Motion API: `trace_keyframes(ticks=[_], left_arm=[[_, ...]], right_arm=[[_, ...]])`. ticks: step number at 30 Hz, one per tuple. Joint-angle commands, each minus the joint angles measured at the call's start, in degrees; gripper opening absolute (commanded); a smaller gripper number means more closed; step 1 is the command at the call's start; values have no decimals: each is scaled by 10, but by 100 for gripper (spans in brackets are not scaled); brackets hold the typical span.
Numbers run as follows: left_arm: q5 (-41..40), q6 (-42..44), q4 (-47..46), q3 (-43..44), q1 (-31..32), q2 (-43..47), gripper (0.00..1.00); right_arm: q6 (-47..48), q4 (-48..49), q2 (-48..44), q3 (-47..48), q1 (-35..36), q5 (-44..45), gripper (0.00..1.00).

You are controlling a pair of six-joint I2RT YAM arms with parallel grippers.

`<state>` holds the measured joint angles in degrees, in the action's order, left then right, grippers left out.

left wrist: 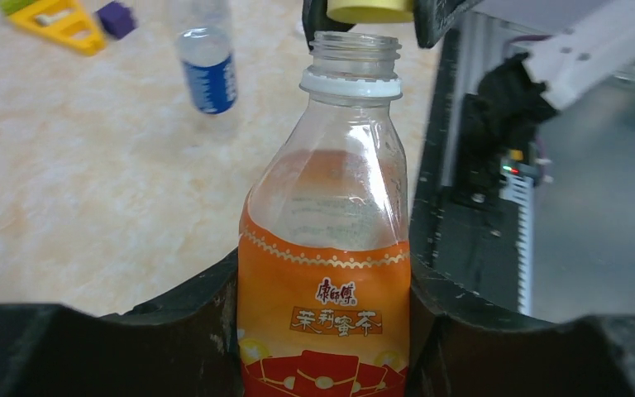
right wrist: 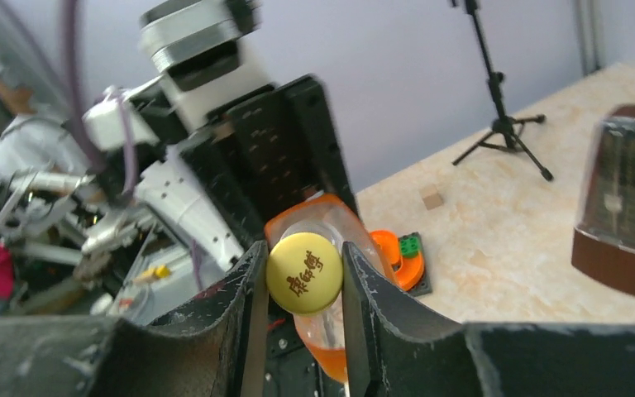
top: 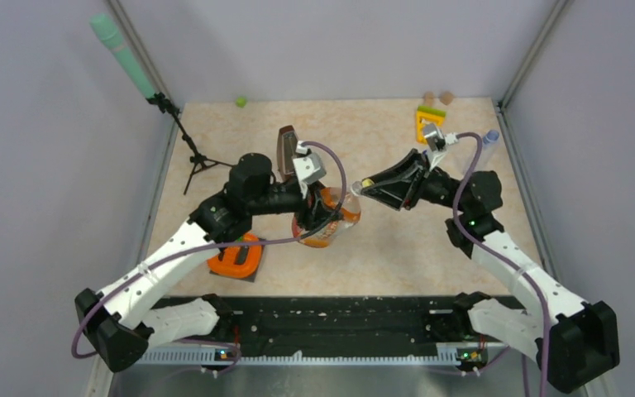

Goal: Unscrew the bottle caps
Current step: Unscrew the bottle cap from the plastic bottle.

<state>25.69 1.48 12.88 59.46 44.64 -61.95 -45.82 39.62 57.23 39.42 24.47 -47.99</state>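
Observation:
My left gripper (left wrist: 324,331) is shut on the squat orange-labelled bottle (left wrist: 324,273), one finger on each side of its label, and holds it above the table (top: 430,240). The bottle's threaded neck (left wrist: 355,50) is bare. Just above the neck is the yellow cap (right wrist: 304,273), and my right gripper (right wrist: 302,277) is shut on its rim. In the top view the two grippers meet mid-table: the left gripper (top: 318,217) with the bottle (top: 335,225), the right gripper (top: 366,184) with the cap (top: 367,182). A slim bottle with a blue label (left wrist: 208,70) stands further off.
A brown metronome (top: 285,153) stands just behind the left wrist. A tripod stand (top: 190,153) with a green microphone is at the back left. An orange piece on a dark plate (top: 236,258) lies near the left arm. A yellow toy (top: 430,120) and wooden discs (top: 438,98) sit at the back right.

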Motion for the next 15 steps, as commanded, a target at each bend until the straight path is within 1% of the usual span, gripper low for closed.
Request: trace_keyframes(ticks=[1, 3, 4, 6, 7, 8, 9, 10, 13, 15], left_arm=[[326, 15, 56, 55, -75, -6, 0], [413, 19, 69, 72, -92, -34, 0], [430, 7, 59, 78, -98, -43, 0], [432, -34, 15, 75, -102, -48, 0], [426, -46, -10, 68, -101, -46, 0], [404, -45, -13, 62, -102, -45, 0], [350, -42, -7, 60, -101, -43, 0], [308, -43, -6, 54, -101, -40, 0], [199, -50, -10, 32, -101, -19, 0], [160, -71, -72, -11, -100, 6, 0]], right_arm=[[-2, 150, -38, 32, -8, -157, 0], [-5, 185, -47, 40, -8, -182, 0], [1, 178, -52, 46, -8, -187, 0], [44, 106, -60, 66, -8, -189, 0], [74, 58, -68, 73, -9, -178, 0], [117, -11, -78, 79, -12, -146, 0], [162, -118, -91, 86, -14, -98, 0], [214, -185, -106, 86, -15, -44, 0], [269, -368, -140, 99, -16, 174, 0], [277, -487, -156, 117, -16, 336, 0]])
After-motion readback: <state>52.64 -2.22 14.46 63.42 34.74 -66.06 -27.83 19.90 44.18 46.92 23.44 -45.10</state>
